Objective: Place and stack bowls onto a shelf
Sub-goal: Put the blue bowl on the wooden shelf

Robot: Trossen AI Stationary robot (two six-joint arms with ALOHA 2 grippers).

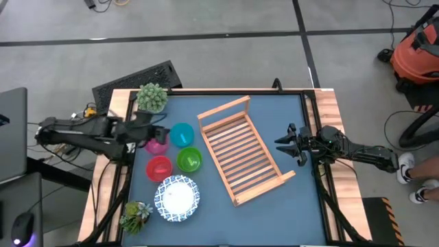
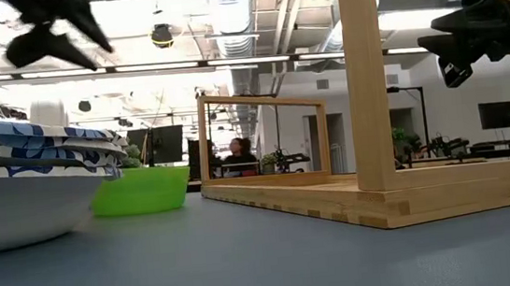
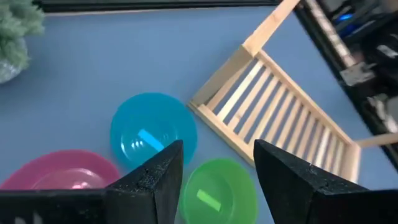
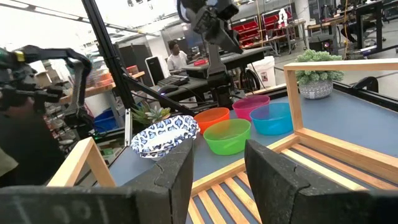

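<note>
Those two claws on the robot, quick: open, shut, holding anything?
Left gripper: open, empty, above the small round pink plastic bowl.
Right gripper: open, empty, beside the light wooden slatted shelf.

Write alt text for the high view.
Overhead, the empty wooden shelf lies diagonally mid-table, with pink, blue, green and red bowls and a white dish to its left. The open left gripper hovers over the pink bowl; the open right gripper waits beside the shelf.

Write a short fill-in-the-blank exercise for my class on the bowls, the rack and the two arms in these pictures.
1. The blue bowl sits next to the ____ bowl, under the left end effector.
2. The wooden rack holds ____ bowls.
3. The patterned white dishes sit nearest the ____ bowl.
4. The right end effector waits beside the rack with its fingers ____.

Missing words: pink; no; red; open
</note>
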